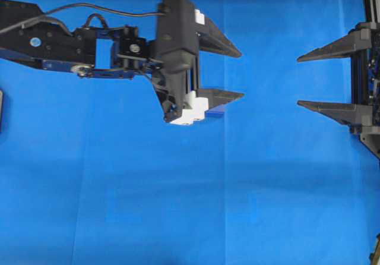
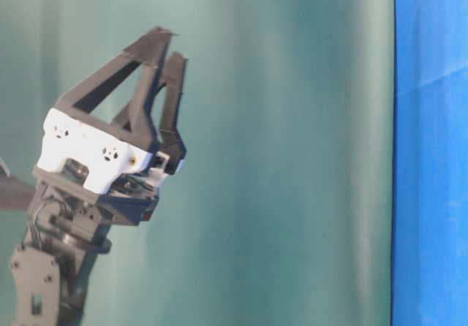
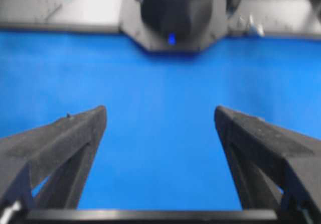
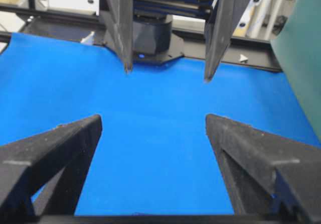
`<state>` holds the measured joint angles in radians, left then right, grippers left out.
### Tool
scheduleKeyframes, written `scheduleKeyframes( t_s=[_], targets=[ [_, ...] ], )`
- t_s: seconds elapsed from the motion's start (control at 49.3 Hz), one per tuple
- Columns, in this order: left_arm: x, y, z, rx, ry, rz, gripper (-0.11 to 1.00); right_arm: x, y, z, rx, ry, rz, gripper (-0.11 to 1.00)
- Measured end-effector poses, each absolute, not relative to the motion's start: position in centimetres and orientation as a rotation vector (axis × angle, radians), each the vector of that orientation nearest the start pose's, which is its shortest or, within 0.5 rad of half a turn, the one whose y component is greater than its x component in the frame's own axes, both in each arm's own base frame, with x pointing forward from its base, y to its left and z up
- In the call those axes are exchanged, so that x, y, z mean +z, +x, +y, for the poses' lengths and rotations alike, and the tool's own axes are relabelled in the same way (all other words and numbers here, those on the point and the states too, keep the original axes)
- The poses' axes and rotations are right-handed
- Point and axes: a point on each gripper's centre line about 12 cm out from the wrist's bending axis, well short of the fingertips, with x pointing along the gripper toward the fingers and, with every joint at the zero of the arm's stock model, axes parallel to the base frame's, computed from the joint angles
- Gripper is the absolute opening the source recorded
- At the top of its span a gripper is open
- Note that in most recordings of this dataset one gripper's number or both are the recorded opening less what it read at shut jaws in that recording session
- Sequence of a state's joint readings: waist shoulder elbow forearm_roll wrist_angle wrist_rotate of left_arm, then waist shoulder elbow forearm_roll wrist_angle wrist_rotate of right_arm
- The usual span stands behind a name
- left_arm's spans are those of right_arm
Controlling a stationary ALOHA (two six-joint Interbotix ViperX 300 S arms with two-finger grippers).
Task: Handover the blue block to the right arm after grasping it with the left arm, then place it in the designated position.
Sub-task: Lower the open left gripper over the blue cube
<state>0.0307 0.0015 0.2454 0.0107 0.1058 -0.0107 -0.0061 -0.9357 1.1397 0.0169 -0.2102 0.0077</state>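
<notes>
The blue block [image 1: 216,111] lies on the blue cloth, partly hidden under the lower finger of my left gripper [image 1: 240,73]. That gripper, with white blocks at its finger bases, is open and holds nothing; its tips point right. The wrist view of the left gripper [image 3: 159,113] shows only cloth between the fingers. In the table-level view the left gripper [image 2: 172,44] shows from the side. My right gripper [image 1: 298,81] faces it from the right edge, open and empty. Seen from the right gripper [image 4: 153,118], the left gripper [image 4: 167,73] hangs across the cloth. Neither wrist view shows the block.
The blue cloth [image 1: 178,205] covers the whole table. A dark object [image 1: 1,110] sits at the left edge. A green curtain [image 4: 301,48] stands beside the table. The right arm's base [image 3: 173,18] lies across from the left gripper.
</notes>
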Motion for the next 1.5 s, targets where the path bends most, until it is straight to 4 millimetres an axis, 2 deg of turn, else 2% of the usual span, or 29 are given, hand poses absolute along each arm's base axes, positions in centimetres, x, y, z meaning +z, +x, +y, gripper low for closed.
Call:
scheduleKeyframes(
  t_s=[0.284,0.547,1.5],
  targets=[
    [31.9,47.8,0.7,0.017,0.001,0.591,0.92,29.3,20.6,-0.2,-0.010,0.024,-0.006,0.98],
    [31.6,48.8,0.0,0.002,0.011,0.775,0.92,29.4,20.6,-0.2,-0.010,0.024,-0.008,0.98],
    [31.7,48.8,0.1,0.005,0.017,0.801,0.92,29.3,20.6,-0.2,-0.010,0.024,-0.005,0.98]
  ],
)
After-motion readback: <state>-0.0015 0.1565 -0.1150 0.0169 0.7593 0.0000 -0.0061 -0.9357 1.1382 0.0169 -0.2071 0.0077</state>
